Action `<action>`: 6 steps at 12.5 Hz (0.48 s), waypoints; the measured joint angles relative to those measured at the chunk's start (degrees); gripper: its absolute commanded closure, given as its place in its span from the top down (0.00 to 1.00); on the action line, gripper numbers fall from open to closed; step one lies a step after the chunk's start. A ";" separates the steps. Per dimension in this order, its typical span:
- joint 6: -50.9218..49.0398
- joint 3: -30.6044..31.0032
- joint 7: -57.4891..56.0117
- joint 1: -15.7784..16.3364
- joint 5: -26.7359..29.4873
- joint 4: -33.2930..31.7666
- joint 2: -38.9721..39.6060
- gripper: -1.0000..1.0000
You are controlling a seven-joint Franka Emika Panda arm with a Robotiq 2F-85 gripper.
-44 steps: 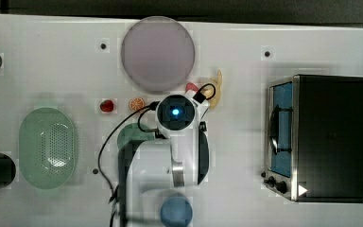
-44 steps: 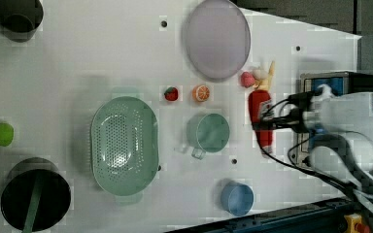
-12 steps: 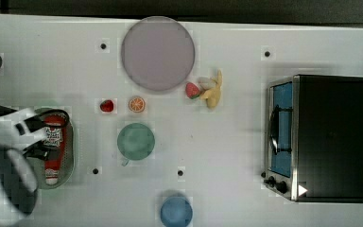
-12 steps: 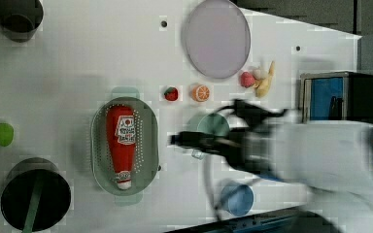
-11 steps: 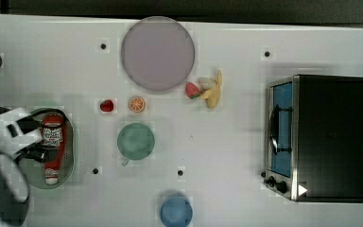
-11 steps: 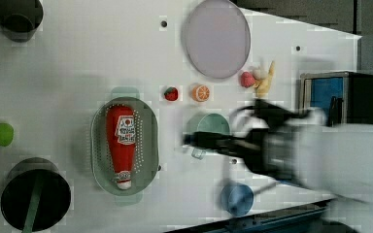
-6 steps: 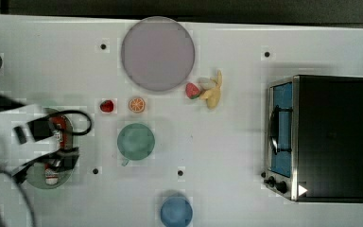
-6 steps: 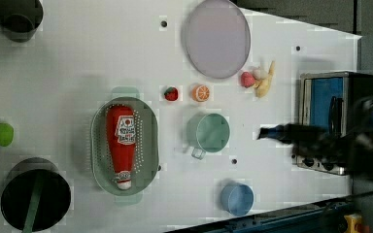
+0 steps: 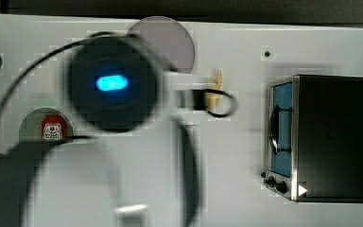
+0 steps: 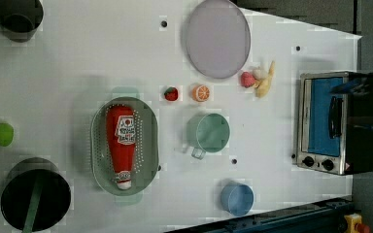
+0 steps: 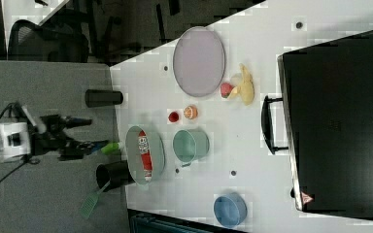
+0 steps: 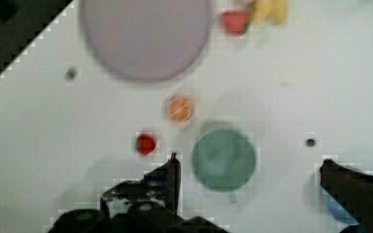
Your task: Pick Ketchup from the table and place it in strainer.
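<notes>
Between the spread, empty fingers of the pincer (image 12: 247, 167), the wrist view frames a pale green cup (image 12: 223, 158) on the white worktop (image 12: 53, 145), with a small red piece (image 12: 145, 143) and an orange slice (image 12: 179, 108) beyond it. Off past the worktop's edge in the right view, the pincer (image 11: 85, 133) seems, through blur, to hang well apart from the strainer (image 10: 99, 145), where the left view shows the Ketchup (image 10: 120, 145) lying lengthwise inside.
</notes>
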 measured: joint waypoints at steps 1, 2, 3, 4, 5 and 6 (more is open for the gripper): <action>-0.83 -2.80 0.00 -0.75 0.06 0.00 0.14 1.00; -1.10 -4.60 -0.01 -2.24 0.00 -0.11 0.28 1.00; -1.73 -6.33 -0.21 -3.30 -0.54 -0.06 0.41 1.00; -1.92 -8.13 -0.77 -3.70 -2.32 -0.17 0.36 1.00; -1.92 -9.44 -1.16 -4.03 -3.76 -0.22 0.31 1.00; -1.94 -9.82 -1.24 -4.68 -3.75 -0.11 0.26 1.00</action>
